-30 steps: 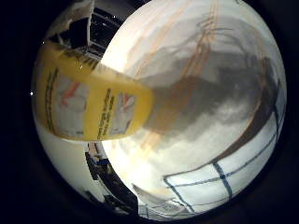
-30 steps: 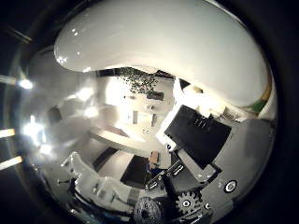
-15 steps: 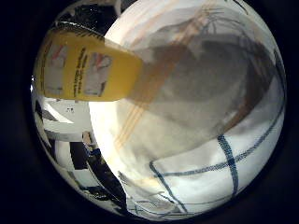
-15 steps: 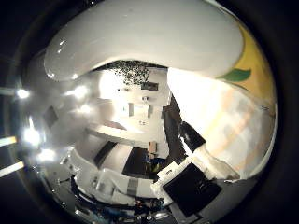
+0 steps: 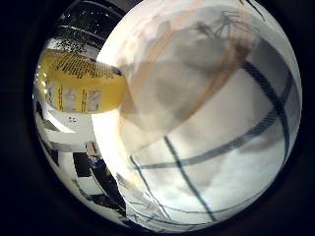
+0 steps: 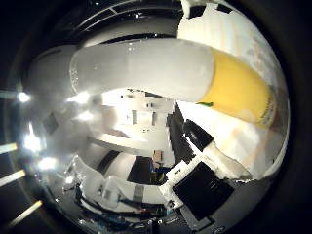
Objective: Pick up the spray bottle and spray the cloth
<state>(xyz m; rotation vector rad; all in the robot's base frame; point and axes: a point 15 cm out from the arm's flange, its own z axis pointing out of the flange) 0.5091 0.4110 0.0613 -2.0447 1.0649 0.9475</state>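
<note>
Thumb-side palm view, robot hand (image 6: 204, 170) open near spray bottle (image 6: 161, 68), close above checked cloth (image 5: 216, 147)

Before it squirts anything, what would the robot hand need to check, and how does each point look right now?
1. Spray bottle close against the palm: ok, it fills much of the thumb side view.
2. Robot hand curled round the bottle: not yet; the hand is open.
3. Cloth lying below the palm: ok, white with dark stripes.
4. Nozzle aimed at the cloth: cannot tell, nozzle not seen.
5. Trigger under a finger: cannot tell.
</note>
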